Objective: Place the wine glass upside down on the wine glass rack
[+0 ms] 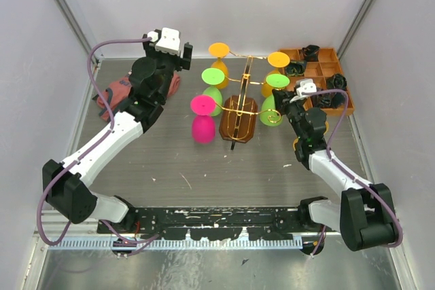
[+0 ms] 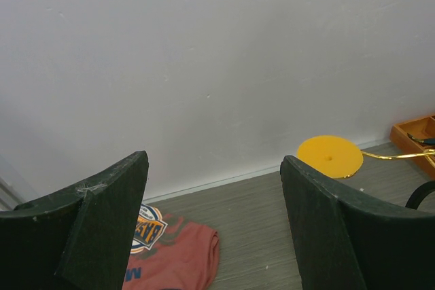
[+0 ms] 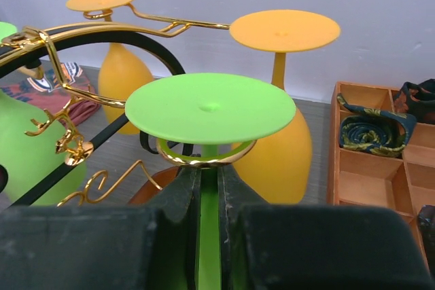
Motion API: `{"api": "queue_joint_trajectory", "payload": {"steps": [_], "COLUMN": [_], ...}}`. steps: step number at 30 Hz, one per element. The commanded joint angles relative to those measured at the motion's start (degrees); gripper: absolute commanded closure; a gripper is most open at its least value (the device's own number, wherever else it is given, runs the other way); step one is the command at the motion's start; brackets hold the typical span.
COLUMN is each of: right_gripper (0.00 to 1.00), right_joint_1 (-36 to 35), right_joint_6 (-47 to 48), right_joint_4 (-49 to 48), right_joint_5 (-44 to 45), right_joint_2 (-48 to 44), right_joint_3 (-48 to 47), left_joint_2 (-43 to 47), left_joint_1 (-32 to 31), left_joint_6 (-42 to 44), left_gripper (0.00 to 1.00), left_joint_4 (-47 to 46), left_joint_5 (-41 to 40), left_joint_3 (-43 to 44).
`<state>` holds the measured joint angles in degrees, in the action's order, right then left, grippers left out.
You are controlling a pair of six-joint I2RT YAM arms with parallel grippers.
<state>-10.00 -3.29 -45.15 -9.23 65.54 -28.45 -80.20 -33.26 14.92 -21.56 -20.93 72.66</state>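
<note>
S1: Right gripper [image 3: 209,181] is seen closest, clamped on the stem of a green glass [image 3: 211,106]. Confirmed?

S2: Confirmed. Glass is held upside down, foot up. Stem is threaded through a gold ring [image 3: 173,157] on the right side of the rack [image 1: 238,117], near the tray [image 1: 323,50]. Foot looks just above the ring; contact cannot be told.

S1: Step?

S2: Judged as the final seating. Glass is at the rack but not yet let go.

S1: Next move?

S2: A small lowering is probably needed so the foot is caught by the ring. Then the jaws are to be opened and drawn straight back, so the stem is not dragged out. The orange glass [image 3: 282,32] just behind must not be knocked.

S1: Left gripper [image 1: 183,56]?

S2: Spread wide, nothing held. It is parked far left near the shirt [image 1: 119,93], well apart from the rack.

S1: Counts?

S2: Six glasses are counted: two green, three orange, one pink glass [image 1: 202,127]. All on the rack are inverted. One rack, one tray and one shirt are noted. Dark rolled items in the tray number about four.
</note>
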Motion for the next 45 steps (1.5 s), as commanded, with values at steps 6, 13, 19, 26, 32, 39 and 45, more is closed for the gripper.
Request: {"api": "queue_joint_trajectory", "payload": {"steps": [6,13,19,26,32,39,45], "right_gripper": [0.99,0.99,0.99,0.85,0.64,0.56,0.51], "right_joint_1": [0.27,0.27,0.24,0.25,0.27,0.29,0.25], "right_joint_6": [3.37,6.15,7.06,6.94,6.83,8.98,10.95], "right_joint_4": [-1.66,5.86,9.62,12.63,14.13,21.73,30.38], "right_joint_5": [3.46,3.68,3.08,-0.01,0.42,1.5,3.85], "right_joint_2": [-1.44,-6.65,-9.71,-10.67,-12.18,-17.55,-21.73], "right_joint_3": [-0.69,-0.9,-0.3,0.02,0.58,-0.58,-3.1], "left_joint_2": [-0.07,-0.55,-1.5,-1.88,-1.52,-1.33,-2.12], "left_joint_1": [0.22,0.22,0.21,0.21,0.2,0.23,0.21], "left_joint_6": [0.35,0.56,0.29,0.2,0.28,0.31,-0.18], "left_gripper": [0.15,0.14,0.13,0.13,0.13,0.13,0.13], "left_joint_4": [-0.7,-1.02,-1.03,-1.03,-0.84,-0.38,0.89], "left_joint_5": [-0.37,-0.46,-0.12,0.18,0.07,-0.12,0.06], "left_joint_3": [2.14,2.13,2.45,2.6,2.57,3.06,4.59]}}
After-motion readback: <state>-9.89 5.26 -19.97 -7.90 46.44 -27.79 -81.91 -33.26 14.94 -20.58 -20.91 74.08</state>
